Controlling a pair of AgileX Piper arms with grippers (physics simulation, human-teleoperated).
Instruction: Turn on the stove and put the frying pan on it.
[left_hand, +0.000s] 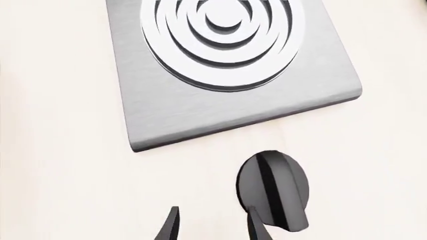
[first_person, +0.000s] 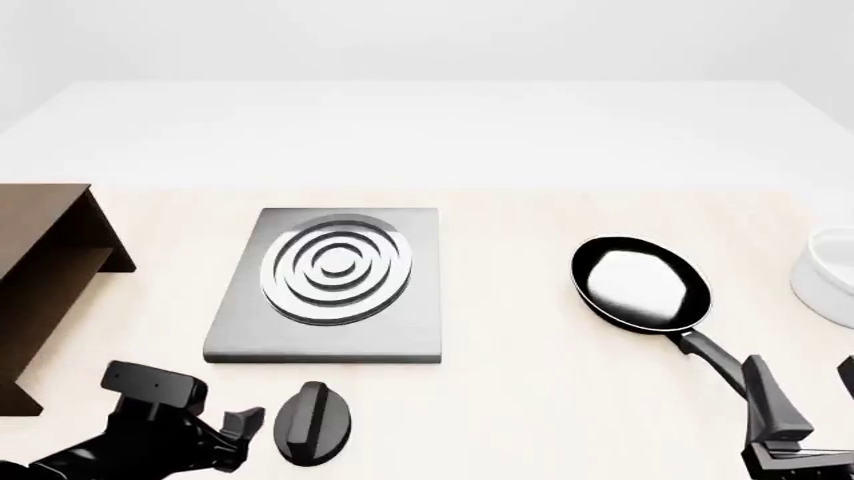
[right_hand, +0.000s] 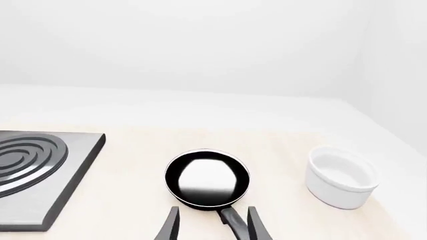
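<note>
The stove is a grey plate with a ringed silver burner, lying left of centre. Its black teardrop knob lies on the table just in front of it. My left gripper is open and empty, low, just left of the knob; in the left wrist view the knob sits beside one finger, outside the jaws. The black frying pan rests on the table right of the stove, handle pointing at my right gripper. That gripper is open, with the handle end between its fingers.
A white bowl stands at the right edge, close to the pan; it also shows in the right wrist view. A brown wooden shelf stands at the left edge, beside the stove.
</note>
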